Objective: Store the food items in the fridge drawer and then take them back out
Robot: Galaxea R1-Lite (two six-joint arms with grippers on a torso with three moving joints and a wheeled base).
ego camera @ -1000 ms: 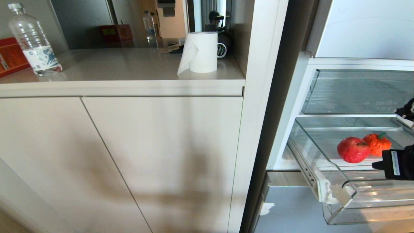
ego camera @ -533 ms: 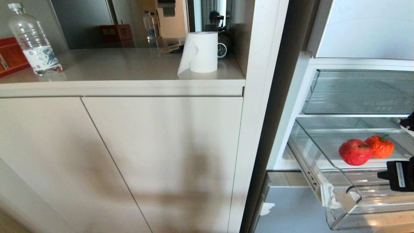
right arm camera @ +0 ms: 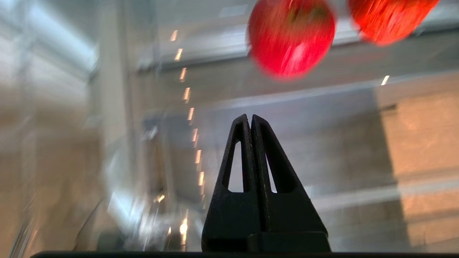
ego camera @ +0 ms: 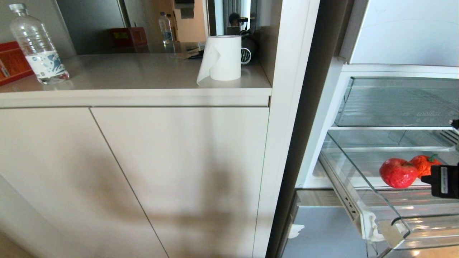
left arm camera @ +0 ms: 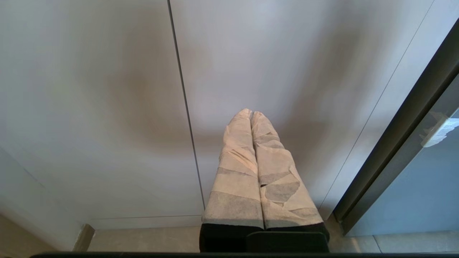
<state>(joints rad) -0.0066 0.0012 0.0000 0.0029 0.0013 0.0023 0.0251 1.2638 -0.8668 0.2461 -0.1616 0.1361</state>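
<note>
Two food items lie in the clear fridge drawer (ego camera: 426, 225), which stands pulled out of the open fridge. One is a round red piece (ego camera: 398, 173). The other is an orange-red piece with a green stem (ego camera: 422, 163), partly behind my right arm (ego camera: 444, 181). In the right wrist view my right gripper (right arm camera: 250, 116) is shut with nothing seen between its black fingers. It points into the drawer, short of the red piece (right arm camera: 291, 36) and the orange one (right arm camera: 389, 18). My left gripper (left arm camera: 251, 113) is shut and empty, parked low in front of the cabinet doors.
Another clear ribbed tray (ego camera: 394, 104) sits above the drawer. Left of the fridge is a beige cabinet (ego camera: 161, 172). On its counter stand a paper roll (ego camera: 224, 57), a water bottle (ego camera: 37, 44) and a red box (ego camera: 12, 62).
The drawer has slid further out toward me, carrying both food pieces with it. My right arm has shifted only a little at the picture's right edge, its gripper still shut.
</note>
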